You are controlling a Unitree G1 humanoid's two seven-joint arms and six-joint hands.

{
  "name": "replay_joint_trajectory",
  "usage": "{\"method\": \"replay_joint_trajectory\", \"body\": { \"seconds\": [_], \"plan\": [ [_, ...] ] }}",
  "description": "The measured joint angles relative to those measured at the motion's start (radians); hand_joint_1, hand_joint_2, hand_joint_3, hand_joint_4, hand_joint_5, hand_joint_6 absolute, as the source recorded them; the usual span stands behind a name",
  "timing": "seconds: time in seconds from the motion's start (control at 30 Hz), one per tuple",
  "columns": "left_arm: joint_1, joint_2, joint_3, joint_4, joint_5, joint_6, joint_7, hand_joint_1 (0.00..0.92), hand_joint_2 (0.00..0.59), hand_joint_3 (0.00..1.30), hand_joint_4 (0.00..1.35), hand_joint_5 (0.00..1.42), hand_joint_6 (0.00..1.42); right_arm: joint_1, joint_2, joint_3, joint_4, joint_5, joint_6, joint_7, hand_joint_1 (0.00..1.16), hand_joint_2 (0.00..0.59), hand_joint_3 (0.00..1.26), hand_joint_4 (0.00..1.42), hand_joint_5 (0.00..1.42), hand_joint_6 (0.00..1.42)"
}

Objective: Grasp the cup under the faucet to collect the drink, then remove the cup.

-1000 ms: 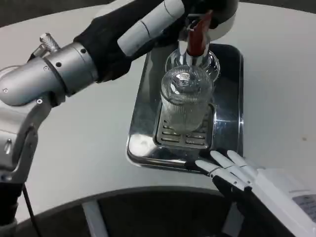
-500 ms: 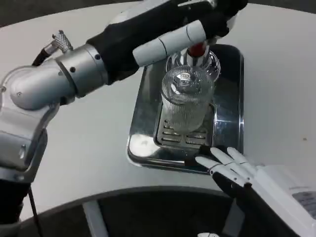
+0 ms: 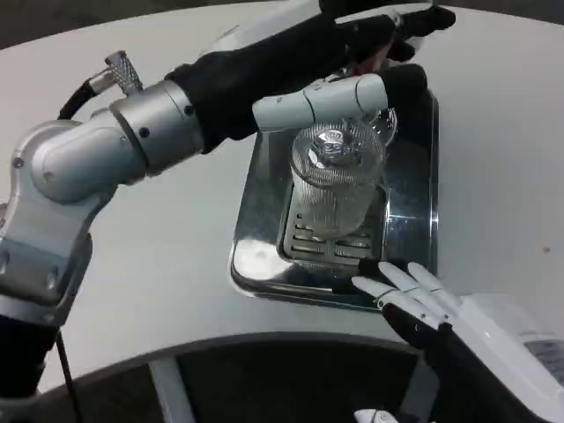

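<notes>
Item one, the cup (image 3: 337, 181): a clear ribbed glass, upright on the slotted drain grate (image 3: 328, 245) of a polished steel drip tray (image 3: 264, 256). I read it as standing at the tray's middle, directly below my left hand. I cannot tell whether it holds any liquid; the glass glares and its rim is partly covered.

Item two, the left hand (image 3: 352, 53): reached across from the picture's left, over the far end of the tray, its black palm and white fingers (image 3: 322, 99) laid above the cup's mouth. It covers the faucet, so I cannot make out what it grips or presses, nor whether it is closed on anything. The silver left forearm (image 3: 106, 150) runs back to the lower left, with a braided cable at its joint.

Item three, the right hand (image 3: 414, 300): at the near edge of the tray, fingers extended and slightly apart, holding nothing, tips near the tray's front rim and well short of the cup. Its white back is cut off by the lower right corner.

Item four, the desk (image 3: 159, 264): white, matt, with a curved near edge. Beneath that edge I see dark floor and a pale leg or strut, too dim to identify. The top corners of the picture show dark ground beyond the desk.
</notes>
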Motion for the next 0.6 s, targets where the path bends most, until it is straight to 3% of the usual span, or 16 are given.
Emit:
{"method": "replay_joint_trajectory", "body": {
  "seconds": [0.6],
  "plan": [
    [-0.033,0.010,-0.036,0.046,0.091,-0.111,0.007,0.000,0.085,0.11,0.00,0.06,0.09,-0.064,0.003,-0.008,0.018,0.078,0.145,0.000,0.43,0.443,0.15,0.05,0.00,0.05]
  ]
}}
